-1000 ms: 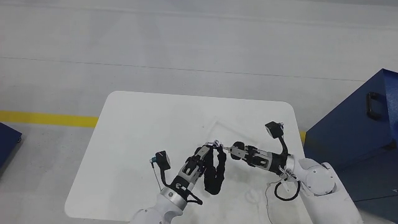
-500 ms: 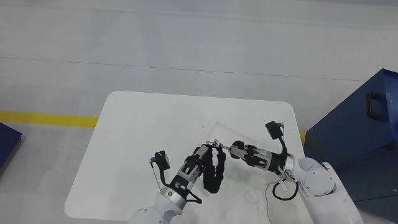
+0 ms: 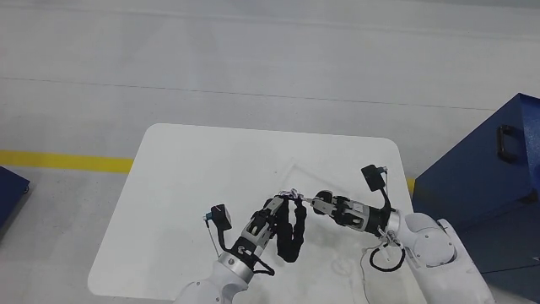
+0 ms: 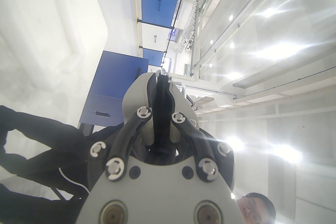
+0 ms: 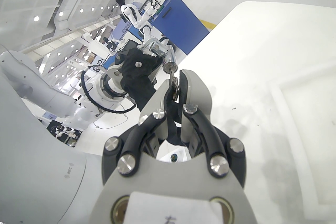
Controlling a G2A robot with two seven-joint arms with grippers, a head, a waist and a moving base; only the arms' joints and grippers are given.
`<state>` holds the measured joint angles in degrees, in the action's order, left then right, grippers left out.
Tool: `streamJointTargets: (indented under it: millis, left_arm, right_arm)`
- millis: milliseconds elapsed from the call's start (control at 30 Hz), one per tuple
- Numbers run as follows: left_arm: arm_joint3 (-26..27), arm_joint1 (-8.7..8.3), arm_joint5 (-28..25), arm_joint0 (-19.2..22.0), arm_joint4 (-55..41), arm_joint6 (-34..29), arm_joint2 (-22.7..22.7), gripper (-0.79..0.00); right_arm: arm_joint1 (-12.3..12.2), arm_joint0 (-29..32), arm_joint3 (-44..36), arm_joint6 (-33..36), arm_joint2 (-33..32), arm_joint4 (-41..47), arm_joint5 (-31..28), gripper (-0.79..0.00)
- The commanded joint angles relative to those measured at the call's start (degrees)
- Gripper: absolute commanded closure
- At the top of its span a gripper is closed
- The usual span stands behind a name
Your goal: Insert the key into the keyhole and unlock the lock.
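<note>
Over the white table (image 3: 186, 186), the left gripper (image 4: 160, 76) is clamped on the lock (image 5: 164, 51) (a silver padlock). The right gripper (image 5: 176, 77) pinches the key (image 5: 173, 84), its tip at the keyhole (image 5: 167, 68).

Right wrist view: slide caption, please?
Right gripper pinches the key, its tip at the keyhole of the lock.

Left gripper (image 4: 163, 77) pinched on lock (image 4: 162, 72) (a metal sliver), blue cabinet (image 4: 113, 83) behind
</note>
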<state>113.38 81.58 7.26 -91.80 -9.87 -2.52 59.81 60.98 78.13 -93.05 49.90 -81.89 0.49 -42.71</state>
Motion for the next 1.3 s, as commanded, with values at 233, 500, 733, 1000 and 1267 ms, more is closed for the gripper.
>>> streamJointTargets:
  millis: [233, 500, 733, 1000, 1267]
  left_arm:
    - [-0.11, -0.03, 0.17, 0.11, -0.34, 0.32, -0.07, 0.000]
    - [-0.44, -0.10, 0.02, 0.37, -0.24, 0.27, 0.00, 0.000]
    - [-0.74, -0.22, -0.26, 0.55, 0.16, -0.74, -0.11, 0.000]
    - [-0.68, -0.48, -0.98, 0.75, 1.24, -2.71, -0.13, 0.000]
    - [-0.82, -0.77, -2.69, 0.91, 3.30, -4.45, -0.29, 0.000]
  right_arm:
    - [-0.37, -0.09, 0.08, -1.78, 0.31, -1.54, -1.84, 0.000]
    - [-0.70, -0.46, 1.51, -0.57, 1.54, 3.86, 0.45, 0.000]
    - [-1.05, -1.30, 3.54, 4.36, 2.45, 15.77, 5.96, 0.000]
    - [-1.33, -2.49, 5.49, 10.42, 2.96, 26.34, 12.46, 0.000]
    - [-1.44, -3.27, 7.29, 14.17, 3.46, 32.29, 18.76, 0.000]
